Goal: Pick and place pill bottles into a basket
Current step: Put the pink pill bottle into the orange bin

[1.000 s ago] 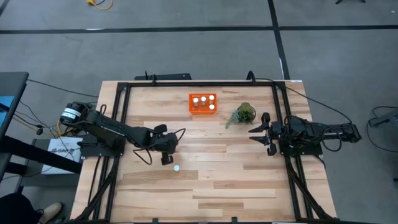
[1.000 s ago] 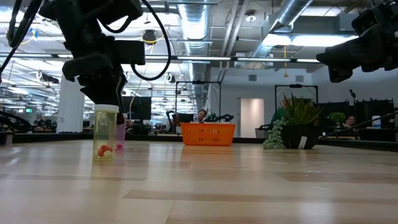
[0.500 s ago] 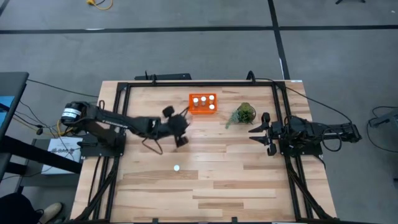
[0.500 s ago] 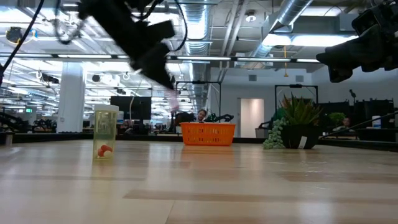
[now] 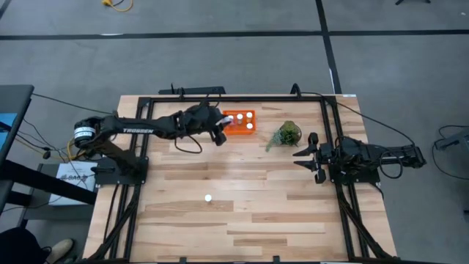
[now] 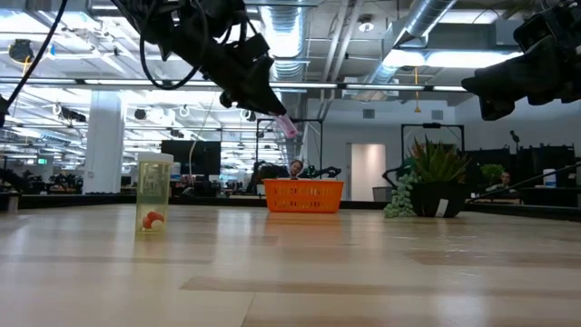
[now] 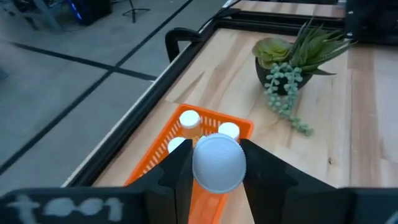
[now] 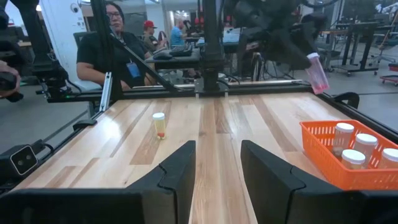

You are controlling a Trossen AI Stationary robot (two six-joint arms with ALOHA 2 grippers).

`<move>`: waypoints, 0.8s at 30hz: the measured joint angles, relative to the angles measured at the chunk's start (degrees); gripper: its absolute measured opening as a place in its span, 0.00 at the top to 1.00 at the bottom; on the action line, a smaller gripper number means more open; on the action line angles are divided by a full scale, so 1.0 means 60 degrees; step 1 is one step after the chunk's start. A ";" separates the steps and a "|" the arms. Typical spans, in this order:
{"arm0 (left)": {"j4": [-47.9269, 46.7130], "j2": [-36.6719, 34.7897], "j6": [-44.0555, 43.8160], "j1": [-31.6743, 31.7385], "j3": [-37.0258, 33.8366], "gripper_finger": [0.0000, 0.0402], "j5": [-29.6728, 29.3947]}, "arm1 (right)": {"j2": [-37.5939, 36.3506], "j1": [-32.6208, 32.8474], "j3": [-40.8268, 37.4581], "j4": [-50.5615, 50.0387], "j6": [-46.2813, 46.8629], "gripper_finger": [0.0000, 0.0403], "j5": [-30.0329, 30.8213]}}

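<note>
My left gripper (image 5: 222, 127) is shut on a pink-tinted pill bottle (image 6: 287, 125) with a white cap (image 7: 217, 163). It hovers over the left end of the orange basket (image 5: 242, 130), which stands near the table's far edge. Four white-capped bottles (image 7: 188, 118) stand upright in the basket. One more bottle (image 5: 208, 197) stands alone on the near middle of the table and also shows in the low view (image 6: 154, 193). My right gripper (image 5: 304, 158) is open and empty at the table's right side. My left gripper pinches the pink bottle by its two sides (image 7: 194, 167) between its two fingers. The fingers slant down from the table's left. The bottle is tilted, its cap facing back toward the wrist, and it hangs clear above the basket (image 6: 304, 194).
A small green plant in a pot (image 5: 287, 134) stands just right of the basket. A black frame (image 5: 220, 97) runs round the table. People sit beyond the table's left edge in the right wrist view (image 8: 118, 43).
My left gripper has lifted the pink bottle off the table's middle and carried it up and toward the far edge, to above the basket's left end. The bottle has tipped from upright to tilted. The lone bottle has stayed in place.
</note>
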 joint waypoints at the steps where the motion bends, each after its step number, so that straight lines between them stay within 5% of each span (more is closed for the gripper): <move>1: -0.0156 0.0004 0.0076 0.0023 0.0109 0.75 0.0017 | 0.0000 0.0004 0.0000 0.0000 0.0000 0.70 -0.0002; 15: -0.3152 0.2696 0.0817 0.0201 0.3199 0.74 -0.0002 | -0.0001 0.0000 0.0000 0.0000 0.0000 0.70 -0.0001; 24: -0.4744 0.4090 0.0865 0.0520 0.4948 0.74 0.0932 | -0.0004 0.0002 0.0000 -0.0001 0.0000 0.70 0.0000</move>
